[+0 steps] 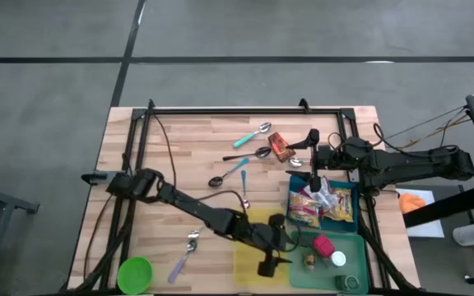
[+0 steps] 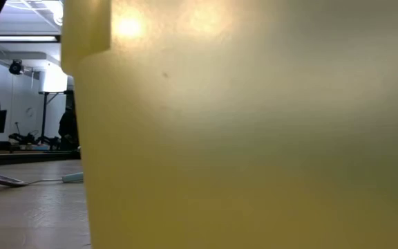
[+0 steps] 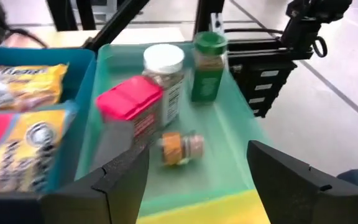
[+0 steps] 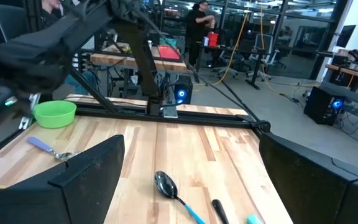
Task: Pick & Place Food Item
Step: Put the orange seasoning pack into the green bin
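My left gripper [image 1: 293, 241] [image 3: 197, 177] hangs open over the near-left edge of a green tray [image 1: 360, 247], holding nothing. In the tray stand a pink-lidded tub [image 3: 129, 102], a white-lidded jar [image 3: 164, 74] and a green-lidded jar [image 3: 207, 67]. A small orange-labelled jar [image 3: 182, 148] [image 1: 309, 261] lies on its side on the tray floor, just ahead of the fingers. Snack bags [image 1: 323, 204] [image 3: 23, 124] fill a blue tray [image 1: 354, 191] beside it. A brown snack packet [image 1: 281, 146] lies flat on the table. My right gripper [image 1: 311, 154] [image 4: 191, 162] waits open at the far right.
A yellow tray [image 1: 249, 247] lies under my left wrist, and something yellow [image 2: 254, 124] blocks most of the low view. Several spoons [image 1: 249, 138] [image 4: 166, 185] are scattered over the wooden table. A green bowl [image 1: 135, 274] sits near the front left corner.
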Robot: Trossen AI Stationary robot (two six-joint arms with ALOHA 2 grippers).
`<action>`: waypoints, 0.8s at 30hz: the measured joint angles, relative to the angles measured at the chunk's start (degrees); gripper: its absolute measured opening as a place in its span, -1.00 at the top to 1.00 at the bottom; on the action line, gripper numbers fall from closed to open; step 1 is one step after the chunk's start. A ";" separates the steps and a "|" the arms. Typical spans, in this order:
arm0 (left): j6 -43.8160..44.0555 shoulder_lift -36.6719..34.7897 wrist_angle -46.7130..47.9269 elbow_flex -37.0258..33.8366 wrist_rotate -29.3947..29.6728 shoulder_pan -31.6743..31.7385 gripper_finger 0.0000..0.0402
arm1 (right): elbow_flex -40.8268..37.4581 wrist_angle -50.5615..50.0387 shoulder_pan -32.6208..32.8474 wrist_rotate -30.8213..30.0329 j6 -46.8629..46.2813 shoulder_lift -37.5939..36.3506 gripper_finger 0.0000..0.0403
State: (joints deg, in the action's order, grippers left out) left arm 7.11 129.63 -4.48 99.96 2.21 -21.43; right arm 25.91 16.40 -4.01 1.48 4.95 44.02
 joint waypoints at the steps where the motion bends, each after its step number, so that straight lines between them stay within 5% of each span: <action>1: 0.15 -1.39 -0.20 -1.85 -0.22 0.42 -0.31 | 0.00 0.00 0.00 0.02 0.00 0.01 -0.84; 16: -7.76 -32.52 -18.96 -45.25 -0.30 4.22 0.09 | 0.00 0.03 -0.02 -0.01 0.00 0.02 -0.84; 24: -8.35 -48.63 -21.42 -61.55 -0.15 7.73 0.13 | 0.00 0.06 -0.02 -0.01 0.00 0.02 -0.84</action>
State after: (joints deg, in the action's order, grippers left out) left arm -1.25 81.00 -25.89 38.41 2.06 -13.70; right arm 25.91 16.46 -4.03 1.48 4.95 44.03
